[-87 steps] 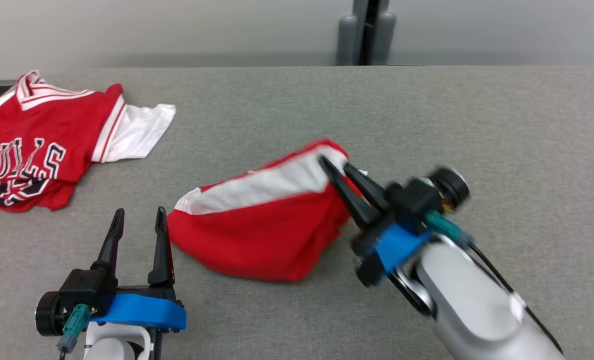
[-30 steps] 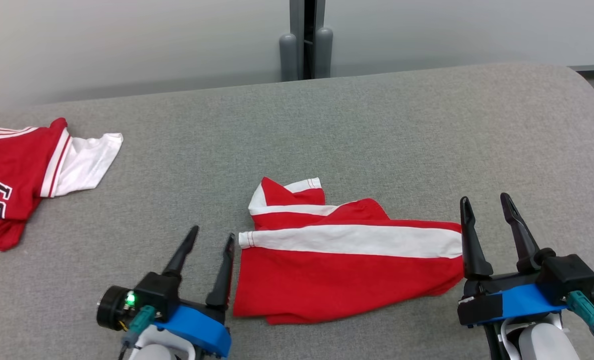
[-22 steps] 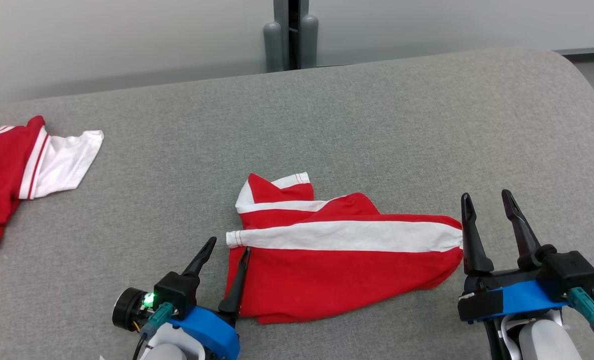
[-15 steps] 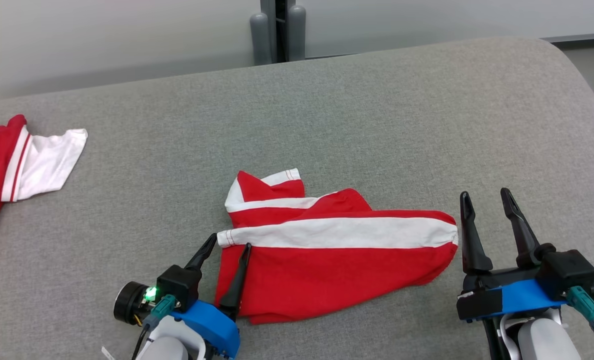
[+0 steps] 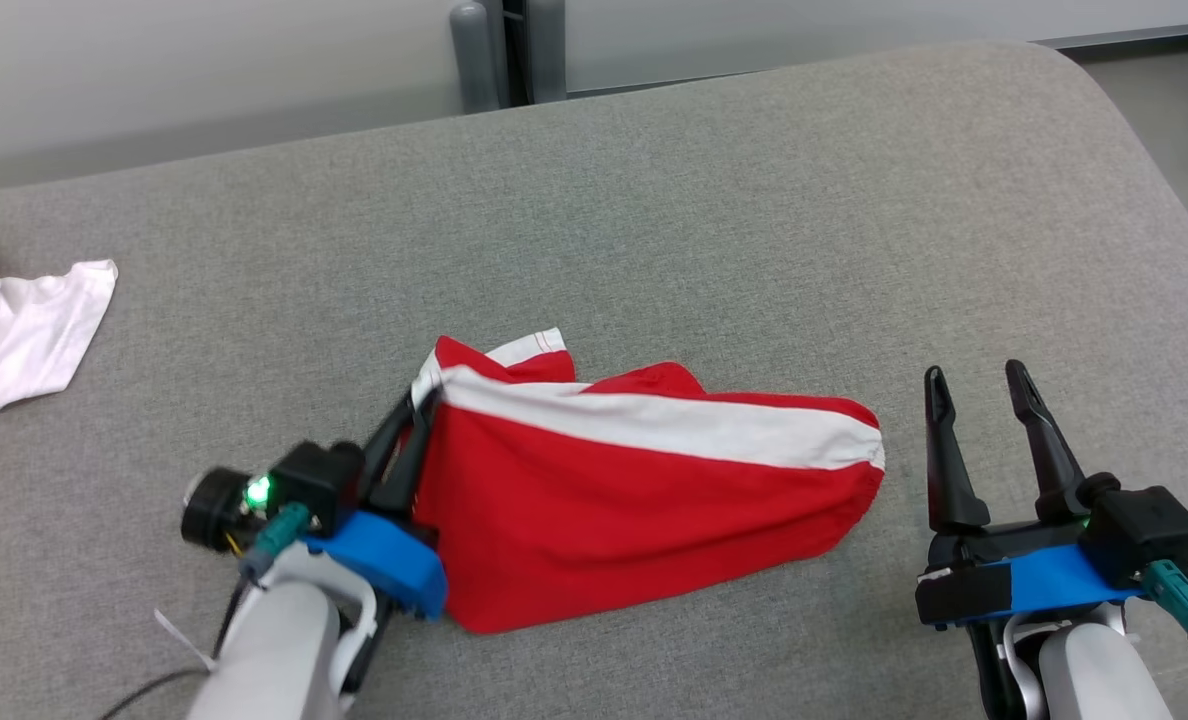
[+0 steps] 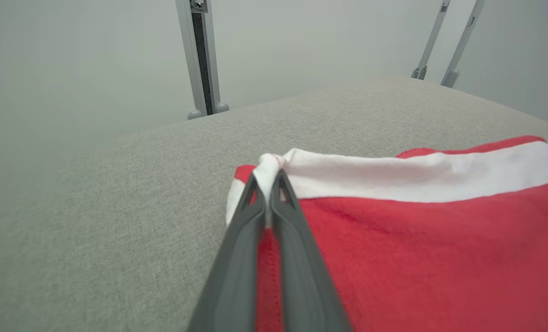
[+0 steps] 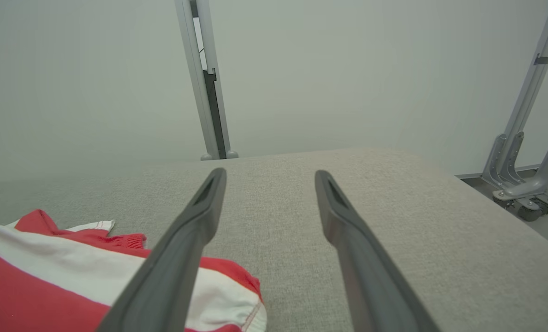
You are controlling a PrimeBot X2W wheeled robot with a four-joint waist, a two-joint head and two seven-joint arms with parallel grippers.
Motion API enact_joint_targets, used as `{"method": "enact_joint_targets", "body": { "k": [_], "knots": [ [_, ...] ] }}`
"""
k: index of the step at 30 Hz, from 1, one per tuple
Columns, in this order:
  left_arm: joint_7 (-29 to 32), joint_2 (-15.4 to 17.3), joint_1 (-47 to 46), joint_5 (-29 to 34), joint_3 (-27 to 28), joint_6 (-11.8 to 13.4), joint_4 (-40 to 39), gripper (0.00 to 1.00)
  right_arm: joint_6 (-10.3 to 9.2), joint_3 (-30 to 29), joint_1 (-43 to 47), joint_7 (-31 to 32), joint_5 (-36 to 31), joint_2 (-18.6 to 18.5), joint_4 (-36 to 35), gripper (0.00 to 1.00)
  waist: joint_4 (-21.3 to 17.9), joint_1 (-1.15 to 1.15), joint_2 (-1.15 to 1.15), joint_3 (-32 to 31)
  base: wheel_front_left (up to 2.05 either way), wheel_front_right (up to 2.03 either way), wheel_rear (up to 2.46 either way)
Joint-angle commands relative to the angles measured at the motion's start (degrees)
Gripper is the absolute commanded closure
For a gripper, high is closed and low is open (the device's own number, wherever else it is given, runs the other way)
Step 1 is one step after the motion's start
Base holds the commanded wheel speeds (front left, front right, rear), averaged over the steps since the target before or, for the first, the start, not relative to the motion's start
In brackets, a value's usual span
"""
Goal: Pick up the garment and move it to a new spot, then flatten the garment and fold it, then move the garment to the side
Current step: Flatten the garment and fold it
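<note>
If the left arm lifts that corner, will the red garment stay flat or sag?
Probably sags: the red garment bunches where the left gripper pinches its white band. Likely light: thin cloth. Far end may drag: the right gripper is open.

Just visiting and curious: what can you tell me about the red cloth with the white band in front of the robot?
The red fabric garment with a broad white band lies rumpled on the grey padded table. The left gripper is shut on the band's left end; the right end lies near, not touching, the open right gripper.
</note>
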Motion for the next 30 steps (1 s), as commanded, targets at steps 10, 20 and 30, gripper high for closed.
{"method": "enact_joint_targets", "body": {
  "k": [10,20,30],
  "knots": [
    [-0.18,1.85,-10.84,1.61,1.99,-0.15,-3.28,1.00,-0.02,-0.56,0.01,-0.03,0.37,0.16,-0.15,0.00,-0.59,-0.01,0.00,-0.83,0.00,0.00,0.00],
    [-0.18,0.85,-0.32,1.99,-1.68,-0.22,-9.59,1.00,-0.02,-1.26,2.88,-0.03,0.41,0.13,0.32,0.00,2.81,-0.01,0.00,-3.83,0.00,0.00,0.00],
    [-0.18,0.85,17.73,0.77,-6.79,-0.25,-14.02,1.00,-0.02,-2.57,3.85,-0.03,-0.65,0.12,0.37,0.00,8.38,-0.01,0.00,-5.08,0.00,0.00,0.00]
  ]
}}
